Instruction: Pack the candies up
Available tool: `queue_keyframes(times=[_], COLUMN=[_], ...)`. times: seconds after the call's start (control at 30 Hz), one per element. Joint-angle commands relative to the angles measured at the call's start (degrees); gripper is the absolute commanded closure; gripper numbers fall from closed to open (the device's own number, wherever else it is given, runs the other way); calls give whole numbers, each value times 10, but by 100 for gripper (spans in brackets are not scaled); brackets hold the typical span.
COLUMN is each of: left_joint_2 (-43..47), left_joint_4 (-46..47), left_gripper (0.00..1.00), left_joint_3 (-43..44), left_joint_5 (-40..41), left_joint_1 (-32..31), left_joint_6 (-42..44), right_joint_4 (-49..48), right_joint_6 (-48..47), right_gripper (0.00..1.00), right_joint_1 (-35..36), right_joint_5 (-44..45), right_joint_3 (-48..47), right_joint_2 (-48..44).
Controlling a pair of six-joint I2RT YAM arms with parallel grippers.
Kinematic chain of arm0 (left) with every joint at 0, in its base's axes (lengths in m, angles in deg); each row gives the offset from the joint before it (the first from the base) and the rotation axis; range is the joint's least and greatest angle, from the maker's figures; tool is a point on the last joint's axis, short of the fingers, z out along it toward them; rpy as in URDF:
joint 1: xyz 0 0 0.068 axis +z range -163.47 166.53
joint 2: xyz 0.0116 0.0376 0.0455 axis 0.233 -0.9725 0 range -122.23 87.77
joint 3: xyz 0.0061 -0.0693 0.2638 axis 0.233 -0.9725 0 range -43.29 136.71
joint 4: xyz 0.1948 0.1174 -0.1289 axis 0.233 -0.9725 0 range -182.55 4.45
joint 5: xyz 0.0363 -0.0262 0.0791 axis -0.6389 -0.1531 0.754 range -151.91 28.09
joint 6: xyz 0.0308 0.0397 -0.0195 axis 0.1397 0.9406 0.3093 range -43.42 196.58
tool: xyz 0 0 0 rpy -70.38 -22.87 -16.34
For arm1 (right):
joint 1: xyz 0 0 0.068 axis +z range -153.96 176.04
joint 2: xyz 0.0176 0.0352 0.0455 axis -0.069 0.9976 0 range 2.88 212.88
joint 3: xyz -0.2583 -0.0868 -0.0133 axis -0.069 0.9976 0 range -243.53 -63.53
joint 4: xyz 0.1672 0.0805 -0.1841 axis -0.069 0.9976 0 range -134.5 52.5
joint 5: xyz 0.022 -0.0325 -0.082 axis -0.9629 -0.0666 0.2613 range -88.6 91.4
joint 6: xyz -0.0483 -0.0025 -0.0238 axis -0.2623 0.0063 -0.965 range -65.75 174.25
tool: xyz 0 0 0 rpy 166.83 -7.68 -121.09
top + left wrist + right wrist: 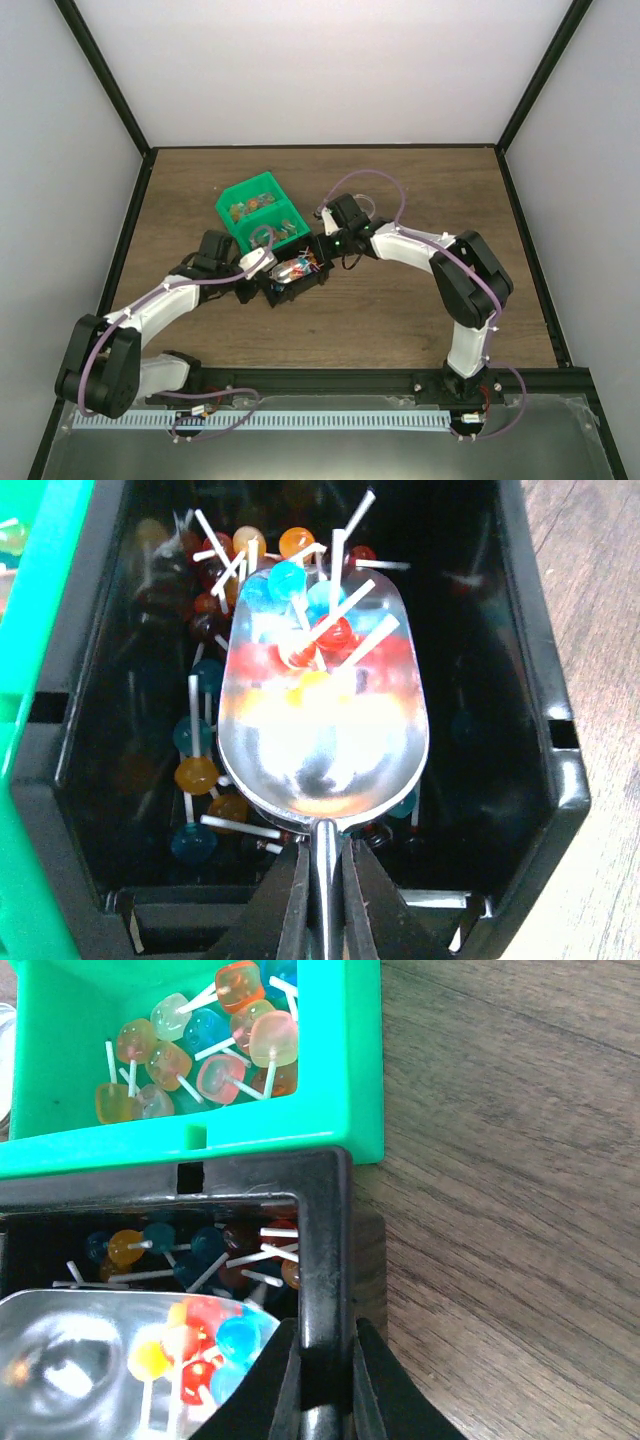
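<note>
Where the candies are: little round ball lollipops [336, 636] on thin white sticks, glossy red, blue, orange and yellow. A heap sits in the bowl of a scoop, and more lie loose on the bin floor under and behind it.
Scoop: shiny metal scoop [330, 770] with a rounded, mirror-like bowl that reflects the candy colours. It hangs inside the black bin, narrow handle pointing back at the wrist.
Left gripper: left gripper [325, 865] has its dark fingers pinched tight on that thin scoop handle.
Black bin: glossy hard-plastic black bin [545, 730], rectangular, with thick walls and small notches in the rim.
Right gripper: right gripper [318, 1360] is clamped on the bin's wall, one finger inside and one outside.
Green bin: bright green plastic green bin [362, 1060], butted right up against the black one. It holds chunkier, squarish translucent pops [165, 1062] in pale orange, pink and blue.
Table: brown wood-grain table [500, 1220], matte, with both bins resting on it.
</note>
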State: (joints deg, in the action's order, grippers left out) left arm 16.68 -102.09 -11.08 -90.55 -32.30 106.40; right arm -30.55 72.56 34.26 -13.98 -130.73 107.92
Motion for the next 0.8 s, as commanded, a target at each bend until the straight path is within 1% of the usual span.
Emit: queue_keyframes(times=[0.0, 0.2, 0.3, 0.53, 0.6, 0.67, 0.7, 0.77], left_joint_2=[8, 17, 19, 26, 29, 33, 37, 46], left_joint_4=[53, 72, 82, 82, 75, 57, 46, 28], left_gripper=[96, 96, 96, 96, 96, 96, 96, 96], left_joint_3=[-9, -24, -30, -32, -26, -14, -8, 1], left_joint_5=[-44, -60, -72, -101, -98, -98, -100, -100], left_joint_1=[8, 27, 36, 52, 54, 55, 55, 55], left_joint_6=[15, 20, 24, 30, 29, 31, 33, 31], right_joint_4=[-52, -51, -52, -52, -52, -50, -48, -45], right_joint_6=[-5, -2, -2, -2, -4, -4, -6, -7], right_gripper=[96, 97, 83, 62, 55, 52, 49, 40], right_joint_1=[-10, -14, -18, -26, -27, -29, -28, -31], right_joint_5=[-22, -2, -6, -27, -33, -37, -38, -45], right_joint_3=[-27, -46, -51, -56, -58, -62, -64, -67], right_joint_2=[0, 15, 16, 5, 0, -5, -7, -13])
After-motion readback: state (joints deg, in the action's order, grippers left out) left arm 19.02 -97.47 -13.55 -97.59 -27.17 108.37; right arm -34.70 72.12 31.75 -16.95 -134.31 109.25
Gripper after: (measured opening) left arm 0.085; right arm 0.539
